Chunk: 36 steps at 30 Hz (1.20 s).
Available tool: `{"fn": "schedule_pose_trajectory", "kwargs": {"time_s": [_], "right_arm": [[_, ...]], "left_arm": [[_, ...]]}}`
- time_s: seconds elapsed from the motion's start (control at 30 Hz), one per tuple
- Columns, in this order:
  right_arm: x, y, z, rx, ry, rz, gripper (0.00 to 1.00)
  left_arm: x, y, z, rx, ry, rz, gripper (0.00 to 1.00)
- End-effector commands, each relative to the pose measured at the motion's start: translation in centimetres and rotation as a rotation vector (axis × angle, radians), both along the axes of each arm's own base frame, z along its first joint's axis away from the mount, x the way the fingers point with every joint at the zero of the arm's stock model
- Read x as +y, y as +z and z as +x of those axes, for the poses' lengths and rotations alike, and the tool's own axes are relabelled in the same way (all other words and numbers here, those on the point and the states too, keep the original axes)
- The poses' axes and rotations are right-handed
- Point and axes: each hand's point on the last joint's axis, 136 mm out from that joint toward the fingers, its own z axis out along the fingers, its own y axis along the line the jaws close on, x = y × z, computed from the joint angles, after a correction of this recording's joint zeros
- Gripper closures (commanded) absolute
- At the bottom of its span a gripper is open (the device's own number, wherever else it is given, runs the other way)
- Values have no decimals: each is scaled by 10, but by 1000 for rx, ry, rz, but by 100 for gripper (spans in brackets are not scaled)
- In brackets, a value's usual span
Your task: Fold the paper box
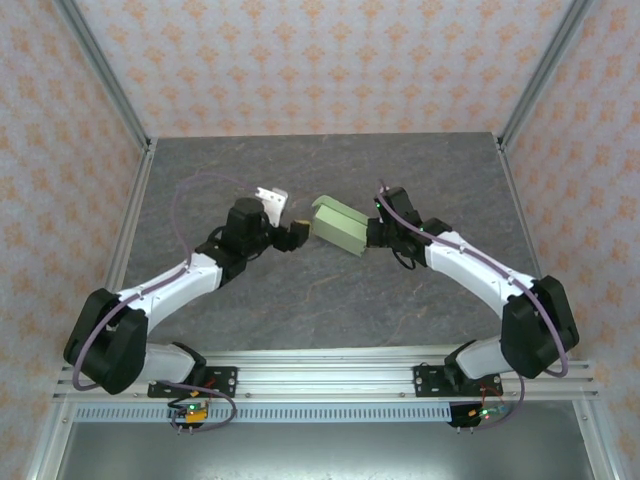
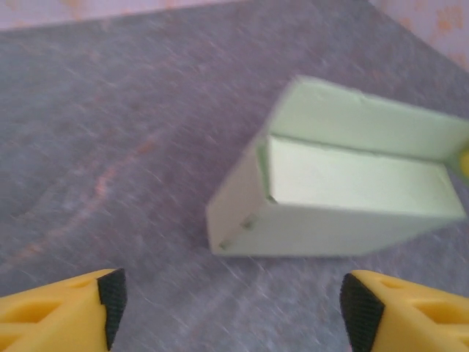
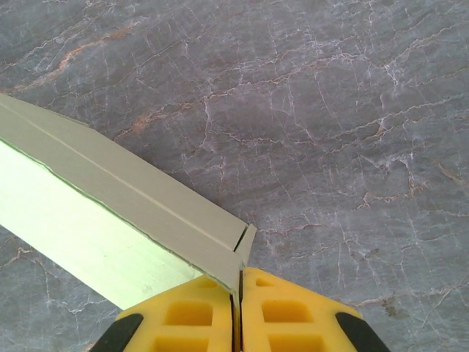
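Observation:
The paper box (image 1: pixel 338 227) is a small pale light-green box at the middle of the table, held tilted above it with a flap raised. My right gripper (image 1: pixel 374 233) is shut on the box's right end wall; in the right wrist view the yellow fingers (image 3: pixel 198 315) pinch the thin card edge (image 3: pixel 240 253). My left gripper (image 1: pixel 298 235) is open just left of the box and not touching it. In the left wrist view the box (image 2: pixel 337 183) lies ahead, beyond the two spread yellow fingertips (image 2: pixel 95 308).
A grey marbled tabletop (image 1: pixel 330 300) is bounded by patterned walls and metal frame posts (image 1: pixel 100 70). A rail (image 1: pixel 330 375) with the arm bases runs along the near edge. A white bracket (image 1: pixel 270 200) sits on the left arm's wrist.

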Motion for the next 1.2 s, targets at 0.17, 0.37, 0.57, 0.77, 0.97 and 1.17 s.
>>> {"fn": "schedule_pose_trajectory", "kwargs": {"time_s": [0.17, 0.37, 0.57, 0.77, 0.97, 1.17], "right_arm": [[-5, 6, 7, -9, 17, -100, 90], [-5, 3, 10, 11, 3, -112, 90], [-5, 1, 11, 19, -5, -114, 90], [-7, 0, 13, 26, -18, -133, 90], [-9, 0, 14, 26, -28, -139, 90], [-9, 1, 15, 25, -34, -138, 90]], "left_arm": [[-36, 11, 40, 53, -117, -99, 53], [-63, 6, 37, 134, -252, -133, 70], [-70, -4, 31, 175, -286, -87, 79], [-75, -3, 21, 201, -314, -84, 74], [-63, -5, 7, 235, -300, -28, 68], [-62, -16, 0, 247, -295, 13, 74]]}}
